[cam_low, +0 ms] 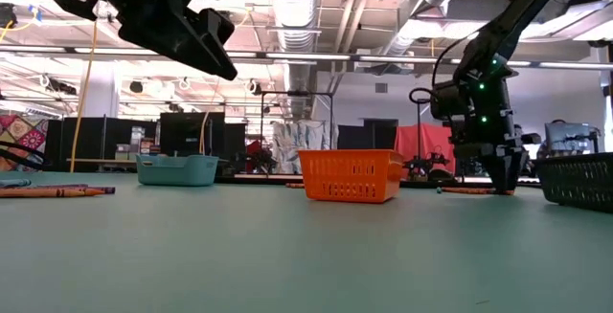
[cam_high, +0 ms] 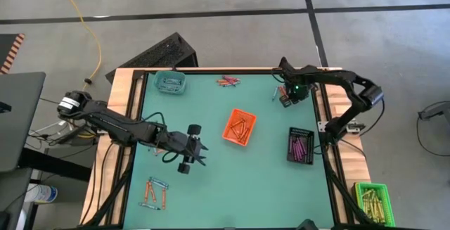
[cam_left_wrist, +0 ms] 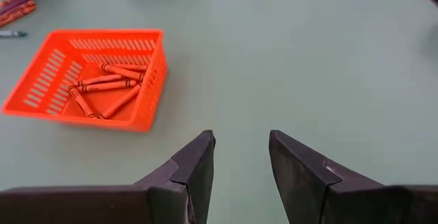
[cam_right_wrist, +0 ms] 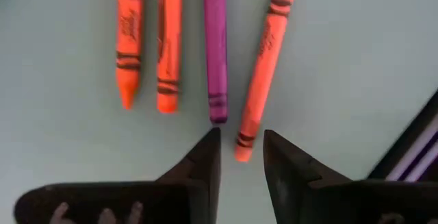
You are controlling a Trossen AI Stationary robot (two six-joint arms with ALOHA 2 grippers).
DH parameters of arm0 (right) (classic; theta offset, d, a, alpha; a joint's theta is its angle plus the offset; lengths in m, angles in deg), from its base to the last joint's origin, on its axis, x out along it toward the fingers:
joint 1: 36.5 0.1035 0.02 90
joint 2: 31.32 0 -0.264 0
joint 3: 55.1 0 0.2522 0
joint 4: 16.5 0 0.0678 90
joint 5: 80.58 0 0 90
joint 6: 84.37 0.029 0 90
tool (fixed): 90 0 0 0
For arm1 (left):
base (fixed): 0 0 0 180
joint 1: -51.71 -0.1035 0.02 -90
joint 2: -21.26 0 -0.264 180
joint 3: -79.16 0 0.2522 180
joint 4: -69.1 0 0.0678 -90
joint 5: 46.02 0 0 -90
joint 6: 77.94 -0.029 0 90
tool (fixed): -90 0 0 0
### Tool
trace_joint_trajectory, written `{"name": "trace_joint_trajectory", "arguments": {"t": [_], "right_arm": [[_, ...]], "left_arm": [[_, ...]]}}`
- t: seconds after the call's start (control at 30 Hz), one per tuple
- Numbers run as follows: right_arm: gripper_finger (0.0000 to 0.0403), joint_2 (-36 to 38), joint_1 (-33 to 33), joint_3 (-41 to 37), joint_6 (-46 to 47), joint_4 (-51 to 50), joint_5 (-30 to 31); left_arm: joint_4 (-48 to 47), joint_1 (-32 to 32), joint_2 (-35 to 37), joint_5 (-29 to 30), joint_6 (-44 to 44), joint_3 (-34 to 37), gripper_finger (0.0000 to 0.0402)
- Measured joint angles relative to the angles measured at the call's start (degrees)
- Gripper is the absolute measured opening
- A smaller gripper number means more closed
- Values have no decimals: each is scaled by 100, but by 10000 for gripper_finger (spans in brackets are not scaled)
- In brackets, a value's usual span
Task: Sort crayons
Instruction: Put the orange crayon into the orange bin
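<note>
Green tabletop (cam_high: 211,181) viewed from above, with sorting trays and scattered crayons. Orange tray (cam_high: 239,127) at centre, holding orange-red crayons (cam_left_wrist: 102,90); black tray (cam_high: 300,145) toward the right edge, holding purple-pink crayons (cam_high: 300,148); teal tray (cam_high: 170,83) at the far left corner. Loose crayons in four places: a mixed cluster (cam_high: 156,193) near the front left, some beneath the left arm, a small group (cam_high: 227,81) at the far edge, and a row of four (cam_right_wrist: 198,46) beneath the right arm at the far right corner, namely three orange-red and one purple, lying side by side on the mat. Right gripper (cam_right_wrist: 241,157) lowered over that row, fingers parted narrowly, tips just short of the end of the purple crayon, the near end of the nearest orange-red crayon between them. Left gripper (cam_left_wrist: 241,154) raised above the table, left of the orange tray, fingers parted by a modest gap and empty. Green tray (cam_high: 371,199) of yellow-olive sticks off the table at the front right.
</note>
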Motion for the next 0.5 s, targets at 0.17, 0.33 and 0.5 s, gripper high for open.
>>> {"name": "trace_joint_trajectory", "arguments": {"t": [0.17, 0.33, 0.5], "right_arm": [[107, -18, 69, 7, 4, -45, 93], [105, -22, 66, 5, 3, -41, 101], [71, -26, 66, 7, 3, -31, 105]], "left_arm": [[20, -4, 0, 6, -17, 1, 132], [22, -2, 0, 2, -27, -1, 132], [23, -2, 0, 3, -27, -1, 132]]}}
